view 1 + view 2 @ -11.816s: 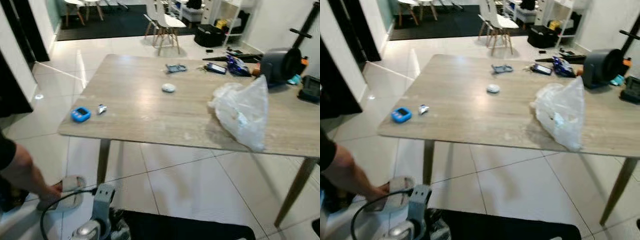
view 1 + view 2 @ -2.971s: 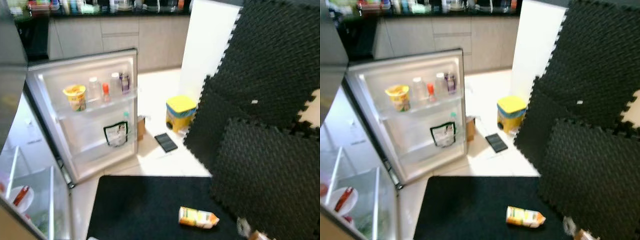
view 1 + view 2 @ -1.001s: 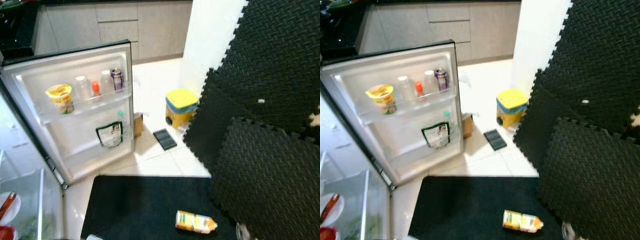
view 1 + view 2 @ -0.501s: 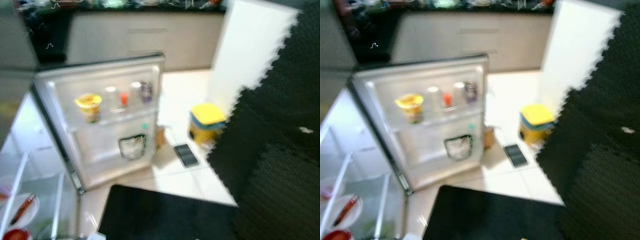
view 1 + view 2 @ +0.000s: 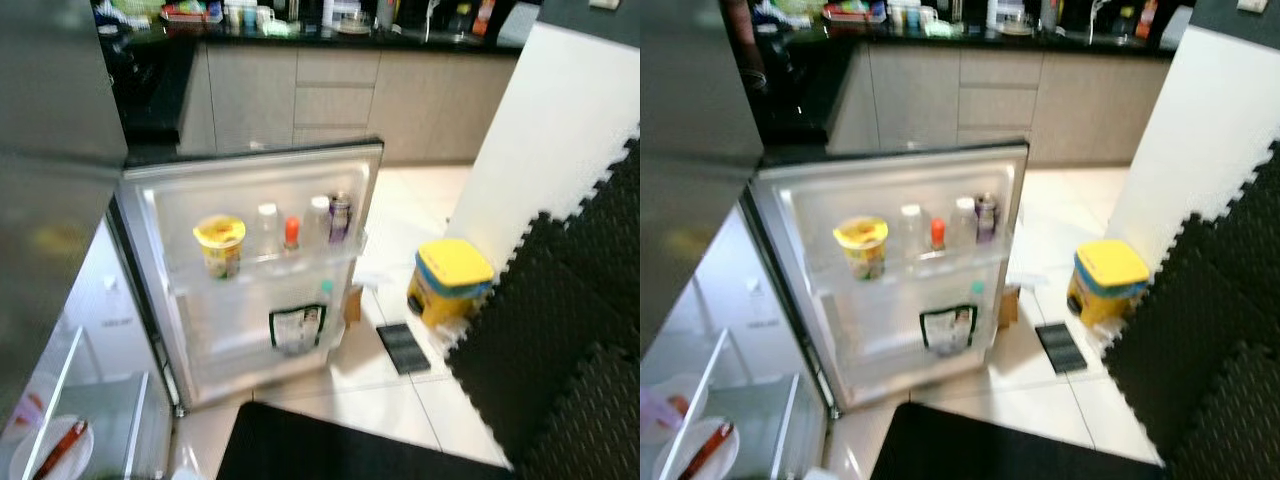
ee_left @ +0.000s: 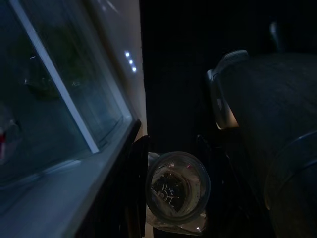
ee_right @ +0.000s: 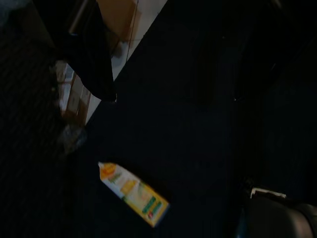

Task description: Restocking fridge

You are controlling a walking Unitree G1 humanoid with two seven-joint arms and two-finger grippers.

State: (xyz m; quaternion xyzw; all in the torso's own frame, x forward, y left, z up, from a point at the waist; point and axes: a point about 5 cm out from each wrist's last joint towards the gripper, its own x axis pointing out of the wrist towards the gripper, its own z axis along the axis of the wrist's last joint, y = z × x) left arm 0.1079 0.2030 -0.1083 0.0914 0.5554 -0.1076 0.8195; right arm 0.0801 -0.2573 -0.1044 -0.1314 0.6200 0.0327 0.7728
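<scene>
So my left gripper [image 6: 171, 188] pinches a jar [image 6: 177, 187]; fridge door [image 5: 255, 265] open, carton [image 7: 132, 193] unshelved; right fingers' state unclear.

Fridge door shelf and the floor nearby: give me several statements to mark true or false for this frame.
1. The fridge door stands open. True.
2. A yellow-lidded cup sits on the upper door shelf. True.
3. The yellow-topped bin stands inside the fridge. False: it stands on the tiled floor beside the white wall.
4. The left end effector is empty. False: its fingers sit either side of a clear jar.
5. A juice carton lies on the dark mat. True.
6. The upper door shelf holds one item. False: bottles and a can stand beside the cup.
</scene>
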